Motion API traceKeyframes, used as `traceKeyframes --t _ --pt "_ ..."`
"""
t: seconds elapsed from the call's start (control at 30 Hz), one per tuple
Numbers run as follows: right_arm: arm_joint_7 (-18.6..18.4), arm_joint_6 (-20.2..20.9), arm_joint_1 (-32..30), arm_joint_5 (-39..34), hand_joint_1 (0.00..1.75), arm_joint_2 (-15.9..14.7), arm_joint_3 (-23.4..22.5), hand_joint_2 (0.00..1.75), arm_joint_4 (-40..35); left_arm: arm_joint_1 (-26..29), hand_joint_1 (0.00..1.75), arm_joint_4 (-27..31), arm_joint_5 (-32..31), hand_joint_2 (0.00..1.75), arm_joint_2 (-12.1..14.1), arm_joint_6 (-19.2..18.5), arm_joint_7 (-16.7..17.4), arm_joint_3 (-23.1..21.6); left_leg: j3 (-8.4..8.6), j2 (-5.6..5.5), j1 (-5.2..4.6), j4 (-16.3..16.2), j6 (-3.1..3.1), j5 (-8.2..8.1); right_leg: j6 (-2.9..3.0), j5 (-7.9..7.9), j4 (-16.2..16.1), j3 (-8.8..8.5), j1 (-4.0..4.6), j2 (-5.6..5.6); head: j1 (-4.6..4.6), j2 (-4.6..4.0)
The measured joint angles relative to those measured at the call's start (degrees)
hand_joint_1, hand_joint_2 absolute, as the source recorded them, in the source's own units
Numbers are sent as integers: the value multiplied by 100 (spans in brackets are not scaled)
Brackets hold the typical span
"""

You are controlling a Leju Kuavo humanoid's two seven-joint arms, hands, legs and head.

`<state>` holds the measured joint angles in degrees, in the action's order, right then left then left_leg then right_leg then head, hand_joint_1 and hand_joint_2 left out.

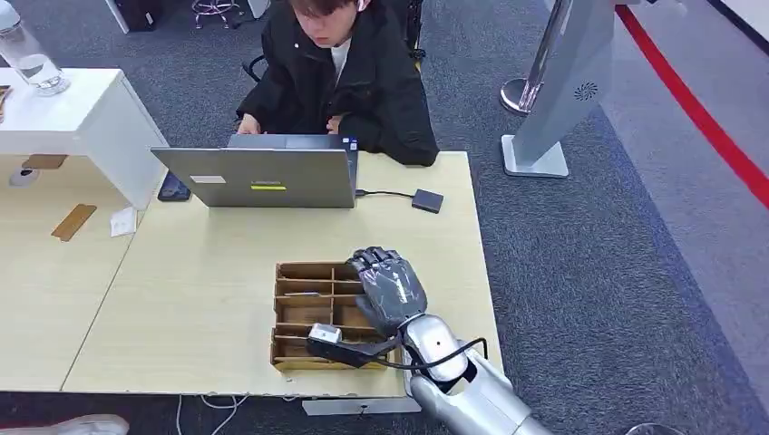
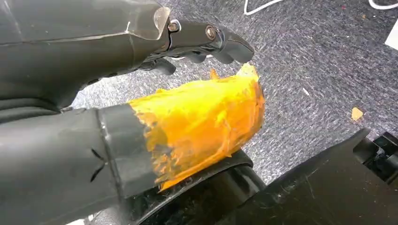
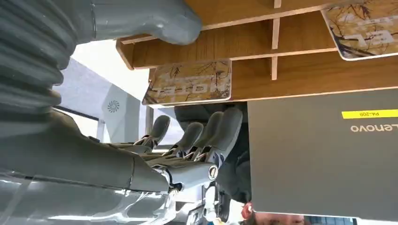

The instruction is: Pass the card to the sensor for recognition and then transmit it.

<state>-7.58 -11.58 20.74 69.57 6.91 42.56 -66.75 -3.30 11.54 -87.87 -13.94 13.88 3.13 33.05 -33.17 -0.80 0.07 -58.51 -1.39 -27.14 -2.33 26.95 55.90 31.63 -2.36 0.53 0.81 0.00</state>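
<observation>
— What sort of place is shown?

— An office or reception area is suggested. Grey carpet (image 1: 580, 272) is laid across the floor, and light wooden desks (image 1: 190, 281) are set side by side.

— What else supports that?

— A laptop (image 1: 263, 177) is being used by a seated person (image 1: 340, 77) in a dark jacket. A white counter (image 1: 82, 118) is placed at the left, and a grey standing sign (image 1: 562, 91) is seen beside a red barrier belt (image 1: 698, 113).

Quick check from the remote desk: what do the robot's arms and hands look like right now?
Right arm: glossy silver shell, black cable looped at the wrist, small silver camera block beside it. Right hand: grey, ribbed cover, darker fingers. Left hand: dark grey, thumb wrapped in yellow-orange tape.
</observation>
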Motion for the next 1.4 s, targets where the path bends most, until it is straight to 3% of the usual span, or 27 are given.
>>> traceKeyframes --t 0.27,0.3,0.33,0.57,0.73,1.0,1.2,1.4 --pt "0 2 1 -4 75 0 -2 175 9 -1 0 0 0 0 0 2 0 0 0 0 0 0 0 0 0 0 0 0 0 0 0 0" --pt "0 11 0 -15 138 0 -2 175 13 -1 0 0 0 0 0 0 0 0 0 0 0 0 0 0 0 0 0 0 0 0 0 0" --pt "-7 11 5 -17 145 0 -2 175 11 -1 0 0 2 0 0 2 0 0 0 0 0 0 0 0 0 0 0 0 0 0 2 0" --pt "-7 -13 94 -48 154 15 -9 175 13 -1 0 0 136 0 6 -112 -33 0 1 0 0 0 0 0 0 0 0 -1 0 0 0 0" --pt "22 -103 108 -77 169 28 -13 175 53 39 0 0 571 0 114 -610 -295 197 1 0 1 0 0 0 0 0 0 -1 1 0 0 0" --pt "120 -197 186 -181 169 61 0 175 184 113 0 0 1205 0 424 -1423 -509 750 2 0 3 0 3 2 1 0 2 -2 2 0 -2 0" --pt "289 -232 275 -420 169 90 57 175 348 201 0 0 1808 0 737 -2324 -621 1261 2 6 4 1 4 3 5 -3 7 0 2 -4 2 0" --pt "339 -289 358 -481 175 98 127 175 455 291 0 0 1921 0 924 -2492 -629 1532 1 2 4 1 5 4 6 -2 7 1 2 -1 0 0"
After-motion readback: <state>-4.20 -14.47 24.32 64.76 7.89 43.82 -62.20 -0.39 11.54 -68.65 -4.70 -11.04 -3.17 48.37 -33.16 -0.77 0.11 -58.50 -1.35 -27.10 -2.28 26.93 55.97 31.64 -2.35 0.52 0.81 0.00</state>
